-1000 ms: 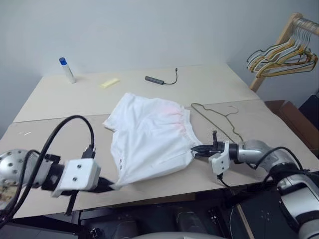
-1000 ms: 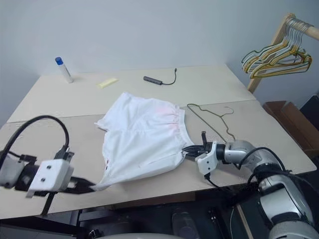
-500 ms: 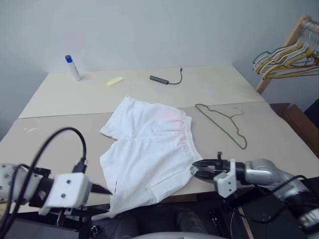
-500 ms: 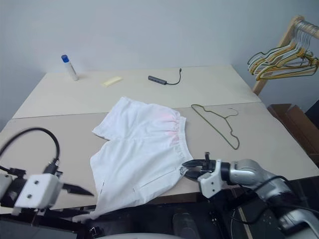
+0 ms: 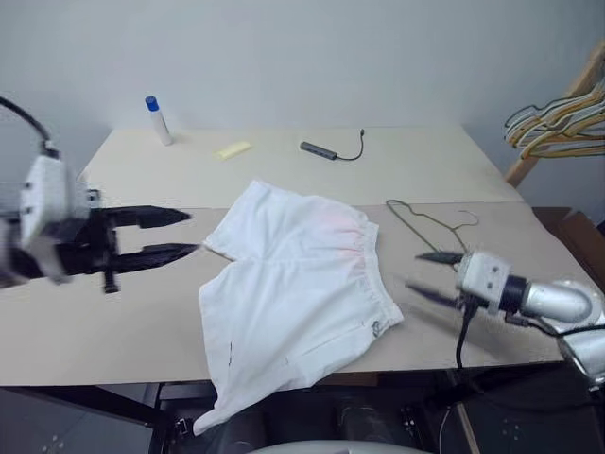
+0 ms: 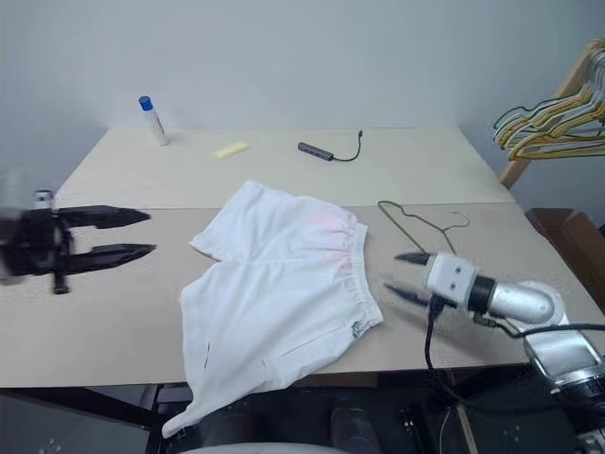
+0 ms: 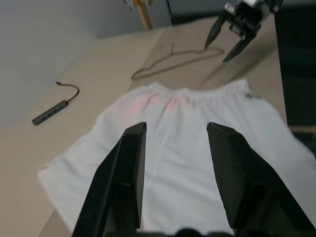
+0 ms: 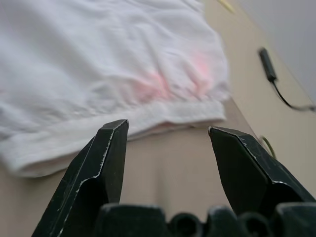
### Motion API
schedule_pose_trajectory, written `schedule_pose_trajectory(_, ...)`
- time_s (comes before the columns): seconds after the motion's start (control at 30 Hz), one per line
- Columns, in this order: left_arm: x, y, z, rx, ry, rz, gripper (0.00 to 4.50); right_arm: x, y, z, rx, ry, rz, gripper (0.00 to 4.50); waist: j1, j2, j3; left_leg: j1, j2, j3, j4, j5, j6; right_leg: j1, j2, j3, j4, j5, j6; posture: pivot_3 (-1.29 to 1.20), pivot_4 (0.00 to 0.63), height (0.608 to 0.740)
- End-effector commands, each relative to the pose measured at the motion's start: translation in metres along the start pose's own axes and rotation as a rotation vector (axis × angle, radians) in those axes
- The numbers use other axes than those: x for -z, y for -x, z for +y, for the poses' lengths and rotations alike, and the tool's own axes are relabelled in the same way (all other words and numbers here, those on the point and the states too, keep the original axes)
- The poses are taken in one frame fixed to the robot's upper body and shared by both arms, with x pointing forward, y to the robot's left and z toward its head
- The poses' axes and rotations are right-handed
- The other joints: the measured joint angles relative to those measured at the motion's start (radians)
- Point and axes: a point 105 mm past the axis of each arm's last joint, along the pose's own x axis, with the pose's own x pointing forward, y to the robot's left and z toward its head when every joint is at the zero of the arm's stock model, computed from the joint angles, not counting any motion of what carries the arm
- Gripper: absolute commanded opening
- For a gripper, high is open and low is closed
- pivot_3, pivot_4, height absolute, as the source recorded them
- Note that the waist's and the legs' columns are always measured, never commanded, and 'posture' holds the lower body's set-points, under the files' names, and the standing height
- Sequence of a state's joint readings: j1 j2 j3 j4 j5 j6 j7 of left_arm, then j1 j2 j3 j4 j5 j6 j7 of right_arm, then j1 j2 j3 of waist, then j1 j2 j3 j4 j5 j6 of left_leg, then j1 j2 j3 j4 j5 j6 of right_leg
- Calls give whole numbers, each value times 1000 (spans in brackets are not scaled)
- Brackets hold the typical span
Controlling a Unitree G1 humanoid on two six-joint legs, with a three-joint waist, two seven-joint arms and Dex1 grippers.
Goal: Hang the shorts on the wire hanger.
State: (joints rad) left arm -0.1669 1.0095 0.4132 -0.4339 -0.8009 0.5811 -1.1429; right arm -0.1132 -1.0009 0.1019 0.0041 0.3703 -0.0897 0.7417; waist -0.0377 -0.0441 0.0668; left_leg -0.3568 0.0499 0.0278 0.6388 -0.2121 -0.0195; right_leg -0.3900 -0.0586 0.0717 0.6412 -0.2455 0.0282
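Both grippers have let go of the shorts point(image 5: 298, 284), which a second ago were pinched at two edges and are now left lying free on the table point(image 5: 113, 312). From the near left hem the left gripper point(image 5: 180, 234) has been lifted away and is now held out to the left of the cloth, above the tabletop, its two black fingers spread with open air between them. From the waistband the right gripper point(image 5: 423, 274) has been drawn back to the right, and its jaws are likewise seen parted, nothing caught in them; through the right wrist view the gathered waistband and its pink tint are framed between the fingers, well clear of both.

The shorts are spread flat near the front of the table, waistband toward the right, one leg draped over the near edge and hanging down. The hanger point(image 5: 430, 219) is lying flat on the table just beyond the waistband, apart from the cloth, its hook pointing right; the right gripper is hovering just in front of it.

Farther back a blue-capped bottle point(image 5: 158, 119), a yellow slip point(image 5: 233, 149) and a grey adapter point(image 5: 321, 149) with its cable are seen. A bunch of hangers point(image 6: 558, 118) is hung at the far right.
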Motion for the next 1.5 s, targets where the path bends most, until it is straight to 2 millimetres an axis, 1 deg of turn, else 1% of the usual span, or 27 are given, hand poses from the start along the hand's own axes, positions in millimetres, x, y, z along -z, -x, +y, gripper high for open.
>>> schedule_pose_trajectory(0.03, -3, -27, -6, 64, 18, -48, 2109, 20, 2, -35, 189, -131, 194, 3172, -2, 0, 0, -1, 0, 0, 0, 0, 0, -1, 0, 0, 0, 0, 0, -15, 24, 740)
schedule_pose_trajectory(0.13, -3, -49, -6, 116, 54, -77, 2109, 48, 4, -57, 346, -279, 407, 3172, -10, 0, 0, -3, -1, 0, 0, 0, 0, -3, 0, 1, 0, 0, 0, -28, 20, 740)
schedule_pose_trajectory(0.17, -3, -55, -5, 123, 57, -83, 2109, 59, 6, -61, 381, -297, 495, 3172, -12, 0, 0, -4, -1, 0, 0, 0, 0, -4, 1, 1, 0, 1, 1, -29, 19, 740)
schedule_pose_trajectory(0.23, -2, -63, -3, 132, 58, -89, 2109, 73, 11, -67, 437, -344, 595, 3172, -14, 1, -1, -9, -1, 0, 2, 0, 0, -7, 1, 1, -1, 2, 2, -31, 18, 740)
schedule_pose_trajectory(0.27, -2, -66, -3, 136, 58, -90, 2109, 77, 11, -69, 453, -368, 620, 3172, -15, 1, -1, -13, -1, 0, 2, 0, 0, -12, 1, 1, 0, 3, 5, -31, 18, 740)
schedule_pose_trajectory(0.33, 0, -69, -2, 144, 59, -91, 2109, 88, 11, -69, 466, -440, 683, 3172, -18, 1, -1, -17, -1, -1, 3, 0, 1, -14, 1, 1, 0, 6, 10, -49, 10, 740)
schedule_pose_trajectory(0.47, 3, -72, 0, 149, 57, -86, 2109, 103, 6, -67, 460, -553, 754, 3172, -40, 1, -1, -21, -1, -1, 3, 0, 1, -16, 1, 1, -2, 7, 12, -65, 9, 740)
schedule_pose_trajectory(0.5, 3, -73, 1, 149, 55, -84, 2109, 106, 5, -67, 455, -558, 767, 2784, -43, 1, -2, -21, -1, -1, 4, 0, 1, -16, 1, 1, -2, 8, 12, -65, 9, 740)
schedule_pose_trajectory(0.53, 4, -73, 1, 151, 54, -83, 2109, 109, 4, -67, 449, -564, 776, 2584, -48, 1, -2, -22, -2, -1, 4, 0, 1, -16, 1, 1, -2, 8, 12, -65, 9, 740)
schedule_pose_trajectory(0.57, 4, -73, 1, 152, 52, -84, 2109, 110, 3, -66, 446, -574, 781, 2278, -52, 1, -2, -22, -2, -1, 4, 0, 1, -16, 1, 1, -3, 8, 13, -66, 11, 740)
schedule_pose_trajectory(0.7, 5, -73, 0, 151, 51, -86, 2109, 111, 3, -68, 449, -595, 778, 900, -59, 2, -2, -22, -2, -2, 5, 0, 1, -15, 1, 1, -4, 9, 14, -67, 14, 740)
schedule_pose_trajectory(0.77, 6, -73, 0, 146, 57, -90, 2109, 110, 6, -71, 478, -596, 775, 190, -61, 2, -2, -22, -2, -2, 5, 0, 1, -15, 1, 1, -4, 9, 14, -69, 15, 740)
schedule_pose_trajectory(0.8, 7, -73, 0, 144, 59, -92, 2109, 110, 7, -73, 492, -594, 772, 30, -62, 2, -2, -22, -2, -2, 5, 0, 1, -15, 1, 1, -5, 9, 14, -70, 15, 740)
schedule_pose_trajectory(0.93, 8, -76, 7, 85, 59, -112, 2109, 92, 7, -88, 574, -457, 687, 30, -62, 2, -2, -23, -2, -3, 5, 0, 1, -15, 1, 0, -5, 9, 15, -82, 15, 740)
schedule_pose_trajectory(0.97, 7, -77, 9, 73, 71, -121, 2109, 79, 4, -95, 595, -358, 623, 30, -63, 2, -2, -24, -2, -3, 5, 0, 1, -15, 1, 0, -5, 9, 15, -87, 14, 740)
schedule_pose_trajectory(1.0, 5, -78, 10, 78, 69, -131, 2109, 61, 0, -103, 616, -215, 529, 30, -64, 2, -2, -24, -2, -3, 5, 0, 1, -15, 1, 1, -5, 9, 15, -94, 13, 740)
schedule_pose_trajectory(1.07, 2, -80, 15, 65, 69, -143, 2109, 24, -6, -107, 641, 37, 367, 30, -68, 4, -3, -24, -2, -3, 5, 0, 1, -16, 1, 0, -6, 9, 15, -104, 10, 740)
schedule_pose_trajectory(1.1, 2, -80, 17, 58, 69, -143, 2109, 14, -7, -106, 645, 101, 322, 30, -75, 4, -3, -25, -2, -3, 5, 0, 1, -17, 1, 1, -6, 9, 15, -107, 9, 740)
schedule_pose_trajectory(1.13, 2, -81, 20, 48, 69, -141, 2109, -1, -10, -103, 632, 217, 248, 30, -82, 4, -3, -25, -2, -3, 5, 0, 1, -17, 1, 1, -6, 10, 16, -111, 8, 740)
schedule_pose_trajectory(1.2, 1, -84, 29, 32, 78, -140, 2109, -29, -15, -90, 583, 452, 96, 30, -90, 5, -3, -26, -2, -3, 5, 0, 1, -17, 1, 1, -6, 10, 16, -124, 1, 740)
schedule_pose_trajectory(1.23, 0, -86, 33, 27, 88, -143, 2109, -42, -18, -81, 561, 509, 13, 30, -93, 5, -3, -25, -2, -3, 5, 0, 1, -17, 1, 0, -7, 10, 16, -129, 0, 740)
schedule_pose_trajectory(1.3, -1, -88, 38, 31, 92, -141, 2109, -54, -17, -74, 563, 565, -94, 30, -105, 4, -4, -26, -2, -3, 5, 0, 1, -16, 1, 0, -9, 10, 17, -136, 0, 740)
schedule_pose_trajectory(1.4, 2, -93, 47, 35, 113, -118, 2109, -61, -13, -65, 533, 713, -166, 30, -121, 4, -4, -27, -3, -3, 5, 0, 1, -15, 0, 0, -11, 12, 19, -157, 0, 740)
schedule_pose_trajectory(1.5, 10, -98, 50, 62, 150, -80, 2109, -72, -10, -63, 541, 738, -234, 30, -137, 4, -4, -28, -4, -3, 6, 0, 1, -15, -2, 1, -12, 13, 21, -171, 0, 740)
